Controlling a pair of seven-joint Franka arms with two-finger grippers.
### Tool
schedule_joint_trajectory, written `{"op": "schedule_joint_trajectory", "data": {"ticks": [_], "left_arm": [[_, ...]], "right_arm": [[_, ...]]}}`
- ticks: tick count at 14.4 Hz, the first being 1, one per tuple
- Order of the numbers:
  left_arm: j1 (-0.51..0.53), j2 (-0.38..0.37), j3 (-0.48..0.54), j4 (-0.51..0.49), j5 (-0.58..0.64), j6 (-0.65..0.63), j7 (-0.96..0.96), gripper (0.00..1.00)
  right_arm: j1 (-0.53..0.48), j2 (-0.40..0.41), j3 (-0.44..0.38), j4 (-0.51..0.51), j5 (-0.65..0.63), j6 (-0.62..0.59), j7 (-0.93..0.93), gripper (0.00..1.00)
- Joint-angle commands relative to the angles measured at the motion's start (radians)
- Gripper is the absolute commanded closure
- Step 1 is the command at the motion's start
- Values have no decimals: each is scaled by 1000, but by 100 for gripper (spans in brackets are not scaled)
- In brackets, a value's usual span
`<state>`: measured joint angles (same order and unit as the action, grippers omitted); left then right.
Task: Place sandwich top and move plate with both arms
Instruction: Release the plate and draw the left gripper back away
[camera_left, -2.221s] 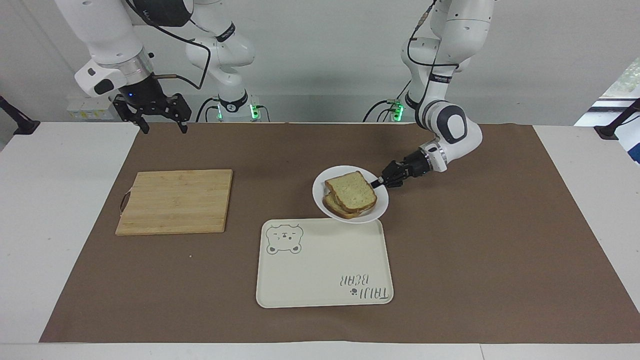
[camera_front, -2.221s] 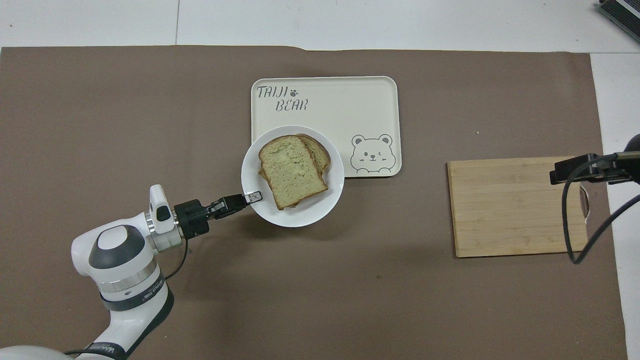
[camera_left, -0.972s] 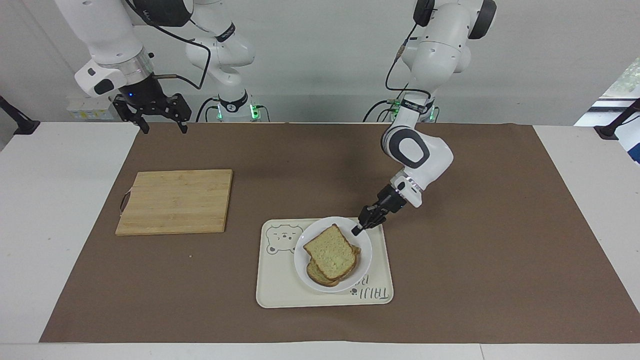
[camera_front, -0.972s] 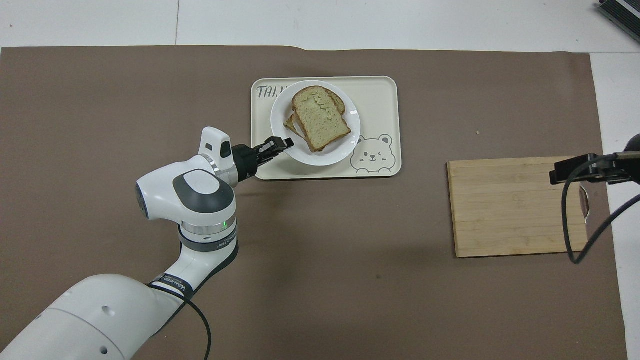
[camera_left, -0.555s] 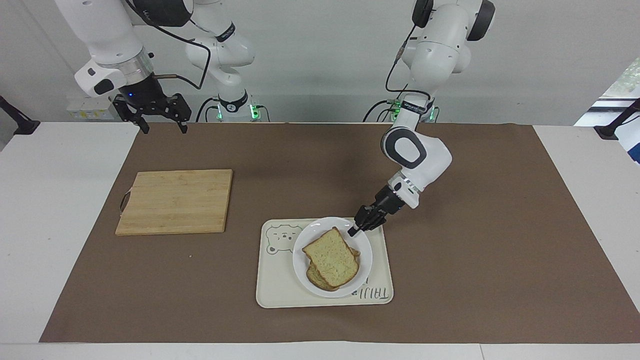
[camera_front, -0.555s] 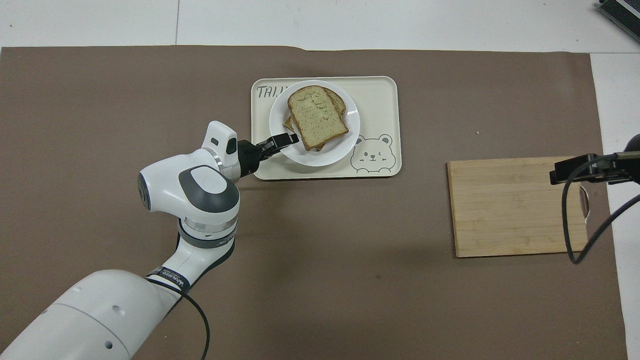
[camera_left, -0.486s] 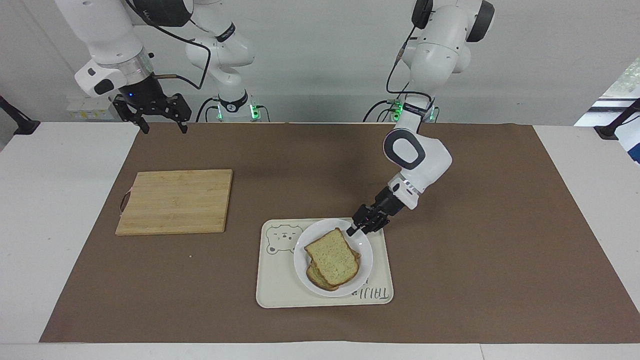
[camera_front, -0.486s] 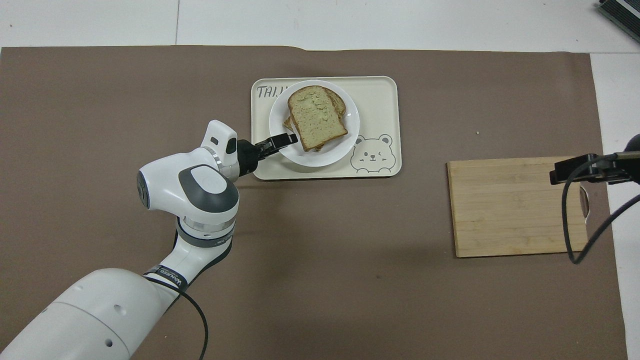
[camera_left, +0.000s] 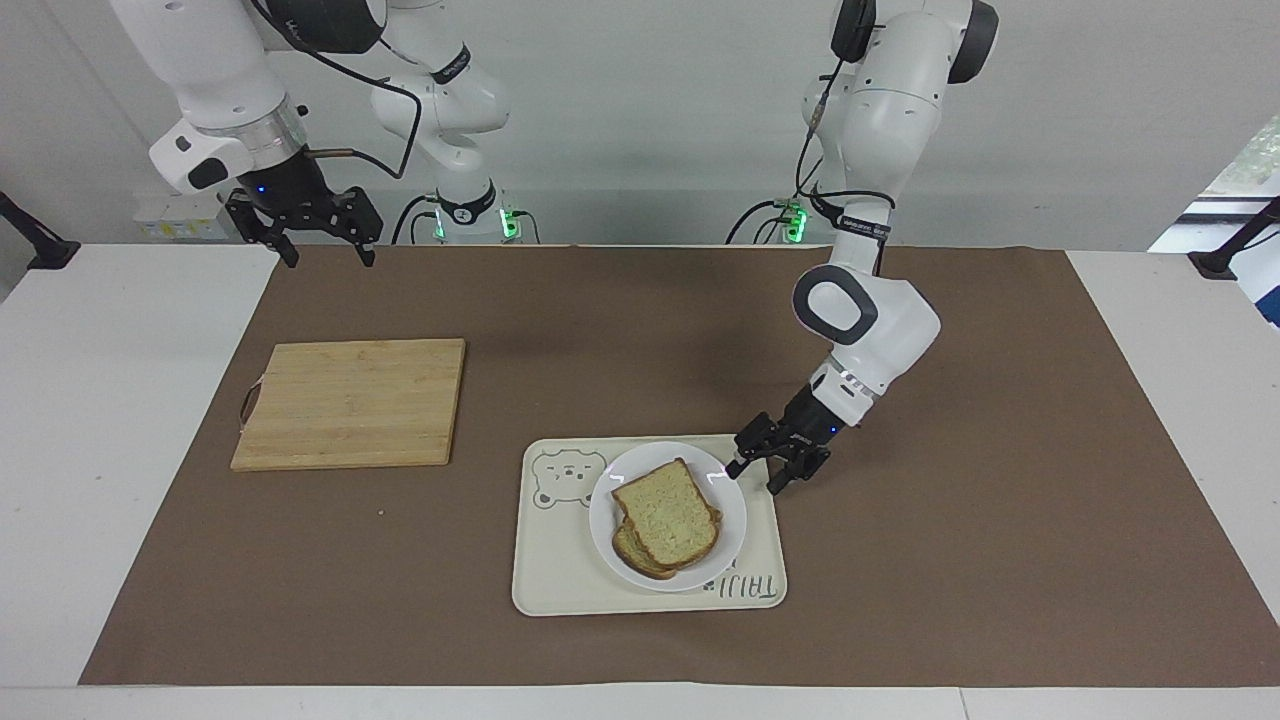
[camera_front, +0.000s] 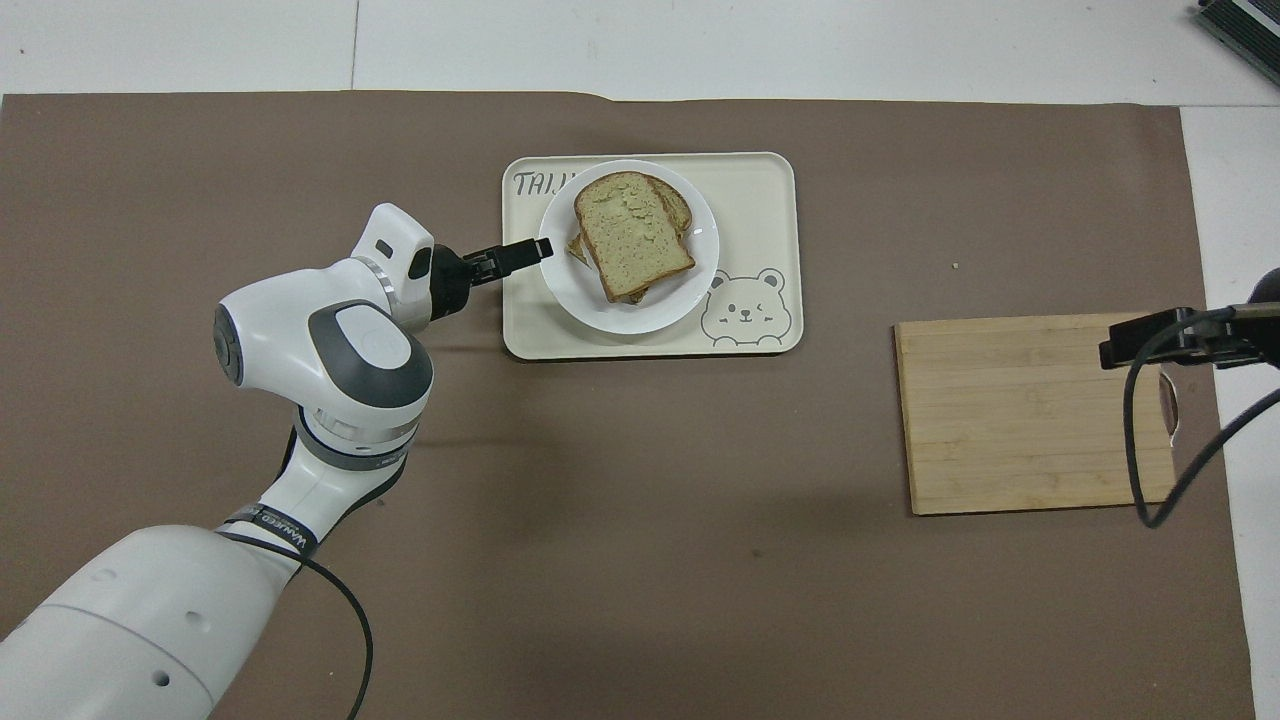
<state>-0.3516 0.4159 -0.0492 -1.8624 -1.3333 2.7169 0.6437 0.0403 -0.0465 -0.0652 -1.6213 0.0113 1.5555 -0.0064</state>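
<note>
The white plate (camera_left: 727, 528) (camera_front: 680, 296) rests on the cream bear tray (camera_left: 560, 572) (camera_front: 762, 200). On it the sandwich top (camera_left: 668, 512) (camera_front: 630, 232), a pale speckled slice, lies over a lower slice (camera_left: 634, 556). My left gripper (camera_left: 752, 480) (camera_front: 528, 252) is open, low beside the plate's rim toward the left arm's end, with nothing between its fingers. My right gripper (camera_left: 330, 260) hangs open and empty in the air, over the handle end of the cutting board, and waits.
A wooden cutting board (camera_left: 350, 402) (camera_front: 1030, 415) lies on the brown mat toward the right arm's end of the table. The tray sits farther from the robots than the board. White table surface borders the mat.
The left gripper carried the plate with the sandwich onto the tray, set it down, opened, and drew back off the rim. The right arm has not moved.
</note>
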Motion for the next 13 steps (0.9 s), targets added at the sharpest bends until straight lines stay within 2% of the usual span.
{"op": "schedule_joint_trajectory", "data": {"ticks": [1,3,5,7,9,13], "left_arm": [[2,-60,15,-15,31,-11,-13,0],[2,-74,46,-14,40,-44,-13,0],[2,-92,104,-6,104,-147,-33,0],[2,-92,137,37,265,-241,-142,0],[3,-92,166,116,489,-363,-296,0],[2,-104,248,316,806,-680,-447,0]], "right_arm": [[-10,2,8,8,-1,-8,17,0],[-11,2,7,8,-1,-8,17,0],[-10,2,8,8,-1,-8,17,0],[-10,2,8,8,-1,-8,19,0],[-10,2,8,8,-1,-8,17,0],[-10,2,8,8,-1,-8,17,0]]}}
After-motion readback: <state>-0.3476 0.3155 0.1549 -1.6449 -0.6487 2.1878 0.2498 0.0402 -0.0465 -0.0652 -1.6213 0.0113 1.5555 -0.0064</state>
